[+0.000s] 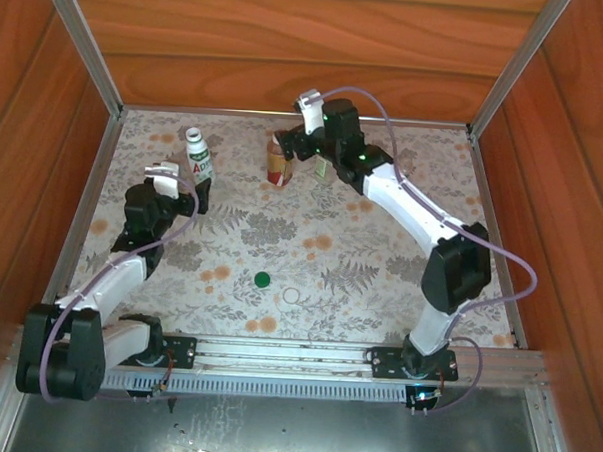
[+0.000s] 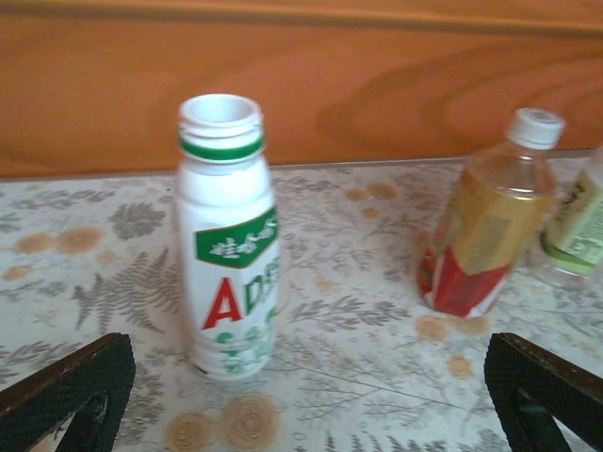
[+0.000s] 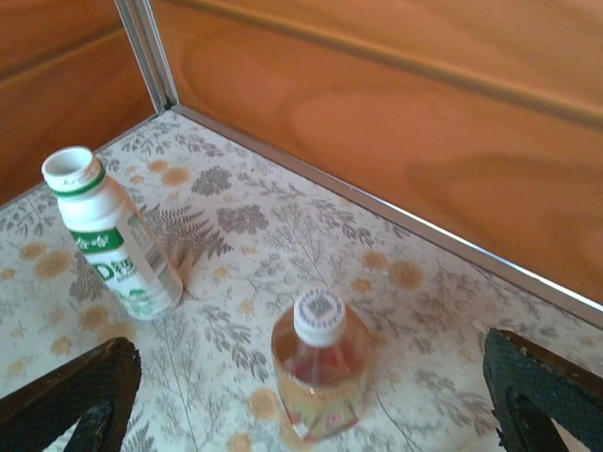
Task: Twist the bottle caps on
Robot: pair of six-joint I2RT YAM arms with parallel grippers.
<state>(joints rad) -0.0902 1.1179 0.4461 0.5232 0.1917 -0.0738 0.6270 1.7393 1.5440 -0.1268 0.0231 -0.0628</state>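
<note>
The white bottle with the green-red label stands upright at the back left, its mouth uncapped. My left gripper is open just short of it, the bottle ahead of the left finger. The amber bottle stands upright and wears a white cap. My right gripper hangs open over it, not touching. The dark green cap lies loose on the mat. A faint clear cap lies beside it.
A clear bottle with a greenish label stands right of the amber one, cut off by the frame edge. Wooden walls and a metal rail close the back and sides. The flowered mat lies open between the arms.
</note>
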